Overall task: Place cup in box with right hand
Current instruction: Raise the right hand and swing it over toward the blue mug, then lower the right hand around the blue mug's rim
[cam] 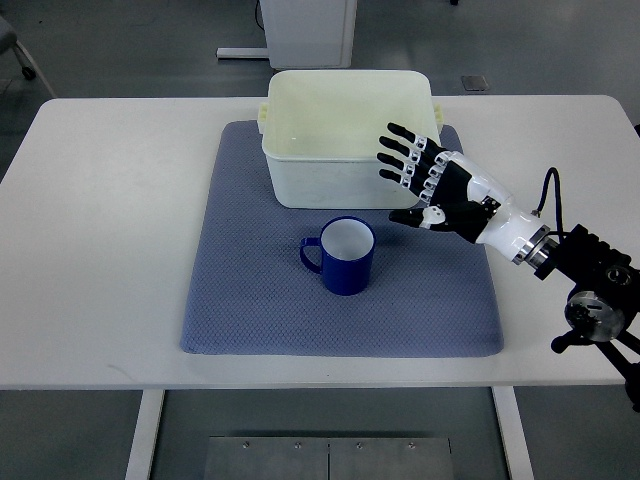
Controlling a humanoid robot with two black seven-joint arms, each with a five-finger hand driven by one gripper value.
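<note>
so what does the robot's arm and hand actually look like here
Only the right hand shows: black fingers with white segments at the joints and a black palm. Behind it come a glossy white forearm shell, a silver metal wrist ring, then black arm links with a black cable looping above them.

The cup (340, 257) looks like glazed ceramic, glossy blue outside and smooth white inside. The box (347, 136) is pale, slightly translucent plastic with a soft sheen on its rim. The mat (260, 300) under them is grey-blue cloth with a rough, dimpled weave. The tabletop (100, 250) is smooth, matt white. The right hand (432, 183) has hard glossy black and white plastic shells, with a metal ring at its wrist.
</note>
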